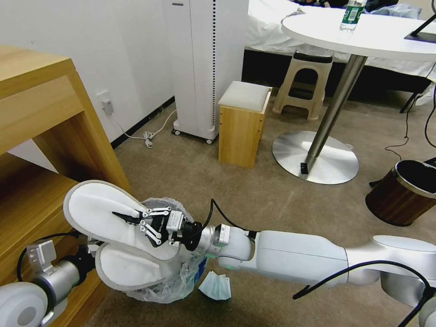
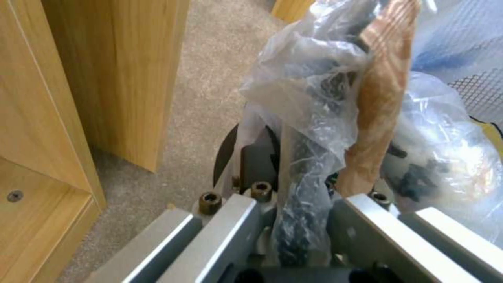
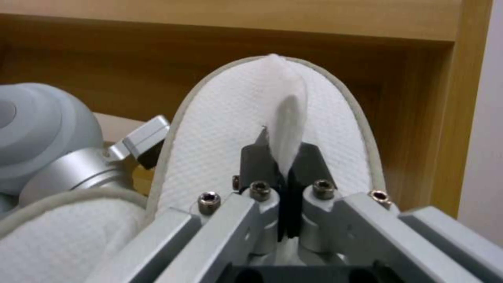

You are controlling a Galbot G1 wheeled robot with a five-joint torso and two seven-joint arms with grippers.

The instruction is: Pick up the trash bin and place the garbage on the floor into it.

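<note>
My right gripper (image 1: 126, 217) is shut on a pinched fold of a white slipper (image 1: 97, 206), holding it tilted over the trash bin (image 1: 181, 277). In the right wrist view the fingers (image 3: 257, 157) squeeze the slipper's (image 3: 225, 114) upper. A second white slipper (image 1: 127, 268) sticks out of the bin's clear bag. My left gripper (image 2: 296, 184) is shut on the bin's black rim (image 2: 298, 157) and crinkled liner (image 2: 309, 90), low beside the wooden shelf. A light-blue mask (image 1: 215, 286) lies on the beige carpet floor (image 1: 190, 172) right beside the bin.
A wooden shelf unit (image 1: 41, 113) stands close on the left. Farther off are a small wooden stool (image 1: 240, 122), a white appliance (image 1: 204, 68), a round table's metal base (image 1: 315, 156) and a wood-brown metal-rimmed bin (image 1: 404, 190) on the right. Open carpet lies between them.
</note>
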